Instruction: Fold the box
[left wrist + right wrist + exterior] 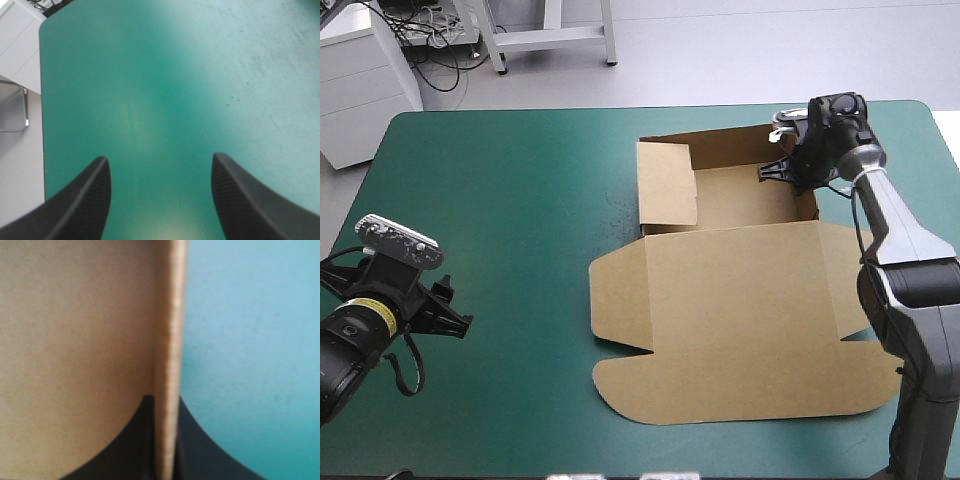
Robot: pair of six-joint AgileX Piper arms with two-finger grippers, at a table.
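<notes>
Left claw [160, 157] wide apart over teal-green cover [175, 75]; right claw [164, 399] tight on box [740, 330] wall.

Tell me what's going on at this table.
The right gripper is shut on the box, its fingers pinching a raised wall at its far right corner. The lid lies flat, nearer the robot. The left gripper hangs open over bare teal-green cover at the left, apart from the box.
</notes>
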